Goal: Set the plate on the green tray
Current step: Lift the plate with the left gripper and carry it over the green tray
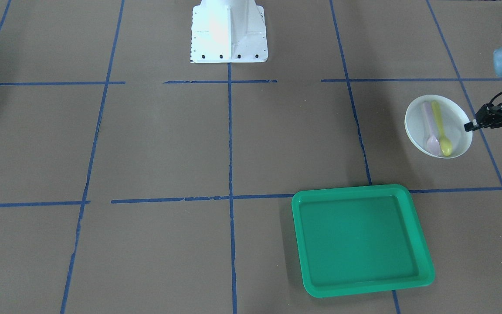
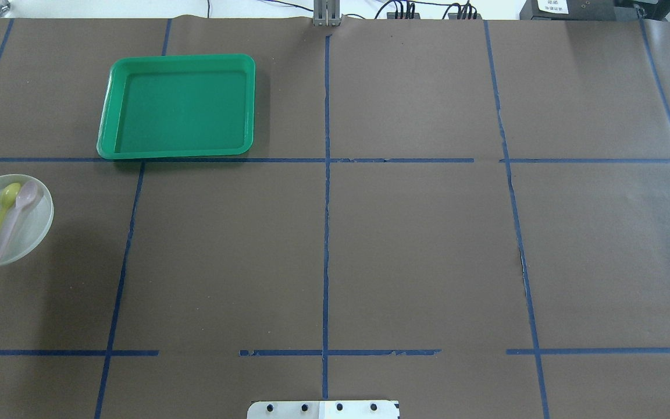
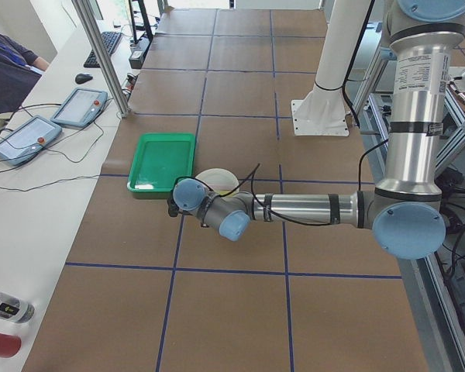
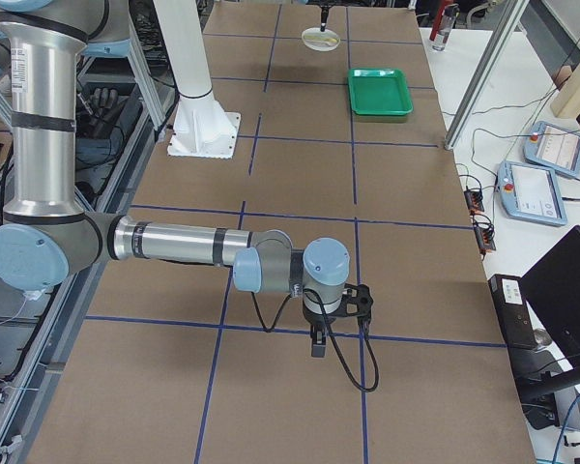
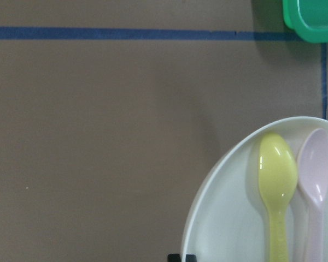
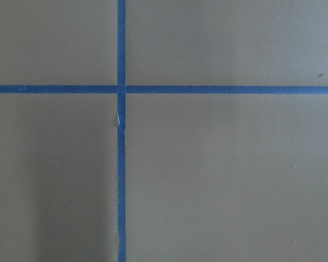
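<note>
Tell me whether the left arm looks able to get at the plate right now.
Yes. The left gripper sits at the rim of the plate with nothing between them; the two spoons lie further in, clear of that edge. Its jaws are closed on the rim.

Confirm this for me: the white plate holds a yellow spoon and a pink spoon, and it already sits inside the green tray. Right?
Not quite. The plate does hold the yellow spoon and the pink spoon, but it is not inside the green tray. It is held above the table by the left gripper, apart from the tray, which is empty. The exterior front-facing view shows this.
</note>
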{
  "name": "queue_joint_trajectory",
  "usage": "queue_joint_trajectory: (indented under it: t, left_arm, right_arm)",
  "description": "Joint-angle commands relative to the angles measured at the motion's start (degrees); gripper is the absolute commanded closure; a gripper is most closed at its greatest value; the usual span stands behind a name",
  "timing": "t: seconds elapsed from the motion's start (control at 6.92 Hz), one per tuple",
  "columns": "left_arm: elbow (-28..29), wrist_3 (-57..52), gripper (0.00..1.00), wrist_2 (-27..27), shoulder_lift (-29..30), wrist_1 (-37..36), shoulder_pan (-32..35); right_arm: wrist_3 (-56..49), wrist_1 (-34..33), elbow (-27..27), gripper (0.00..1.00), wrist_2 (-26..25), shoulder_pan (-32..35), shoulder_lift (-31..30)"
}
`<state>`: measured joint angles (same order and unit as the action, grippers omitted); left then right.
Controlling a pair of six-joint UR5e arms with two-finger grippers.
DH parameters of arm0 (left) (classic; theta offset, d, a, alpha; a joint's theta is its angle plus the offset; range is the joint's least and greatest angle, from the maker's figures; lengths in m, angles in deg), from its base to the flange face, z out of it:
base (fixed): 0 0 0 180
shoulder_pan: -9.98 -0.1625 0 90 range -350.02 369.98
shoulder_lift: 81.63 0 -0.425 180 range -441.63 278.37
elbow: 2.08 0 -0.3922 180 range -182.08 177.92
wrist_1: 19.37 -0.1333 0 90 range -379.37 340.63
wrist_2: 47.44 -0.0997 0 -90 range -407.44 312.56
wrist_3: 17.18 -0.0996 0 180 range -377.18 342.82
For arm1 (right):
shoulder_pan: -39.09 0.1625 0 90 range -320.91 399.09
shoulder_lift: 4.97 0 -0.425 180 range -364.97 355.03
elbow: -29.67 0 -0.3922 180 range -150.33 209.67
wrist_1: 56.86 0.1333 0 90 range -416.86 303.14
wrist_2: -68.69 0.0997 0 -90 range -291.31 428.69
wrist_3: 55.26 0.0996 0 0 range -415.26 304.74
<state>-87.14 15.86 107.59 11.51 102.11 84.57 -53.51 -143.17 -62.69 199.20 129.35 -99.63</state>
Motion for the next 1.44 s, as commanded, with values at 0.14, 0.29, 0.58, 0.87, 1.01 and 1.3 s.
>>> queue_joint_trajectory:
  t: [0.14,0.29,0.58,0.87,1.01,1.3]
  left_arm:
    - [5.84,24.82,1.00,-3.47,14.65,0.25,-0.68]
    - [8.21,26.36,1.00,-7.07,18.01,0.42,-2.94]
    - [14.88,33.27,1.00,-10.94,21.55,10.10,-5.93]
    - [18.42,46.62,1.00,-20.68,23.65,20.34,-11.38]
    - [21.39,52.51,1.00,-23.17,25.32,23.77,-13.58]
    - [26.49,58.62,1.00,-29.76,28.30,28.19,-18.59]
  right_arm:
    - [0.00,0.00,0.00,0.00,0.01,0.00,-0.09]
    - [0.00,0.00,0.00,0.00,0.01,0.00,-0.09]
    - [-0.09,0.00,0.00,0.00,0.01,0.00,-0.09]
    - [0.00,0.00,0.08,0.00,0.01,0.00,0.00]
    - [0.00,0.00,0.08,0.00,0.01,0.00,-0.09]
    - [0.00,0.00,0.00,0.00,0.01,0.00,-0.09]
